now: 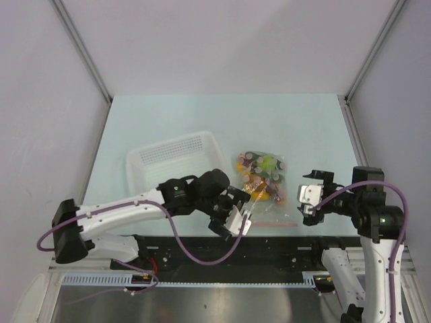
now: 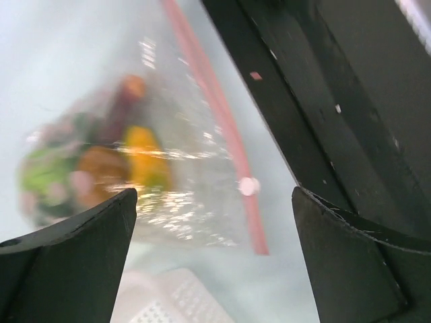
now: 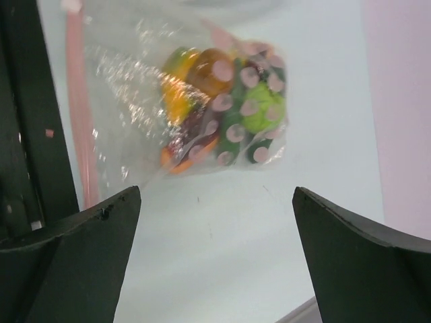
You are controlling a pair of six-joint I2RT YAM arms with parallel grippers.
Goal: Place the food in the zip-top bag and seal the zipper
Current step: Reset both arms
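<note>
As judged from the straight pink zipper [image 1: 273,223], shows the bag [image 1: 269,210] holding the food [image 1: 262,171] flat on the table [image 1: 168,121] near its front edge, left tool [image 1: 240,217] and right tool [image 1: 308,203] both spread apart, empty; probably nothing left.

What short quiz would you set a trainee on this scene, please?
1. True or false: the food lies in the white basket.
2. Of the left gripper and the right gripper, which holds the zip-top bag? A left; B right; C neither.
3. Fill in: in the top view, the bag lies on the basket's ____ side.
Key: 1 false, it is inside the bag; 2 C, both stand open; 3 right.
</note>
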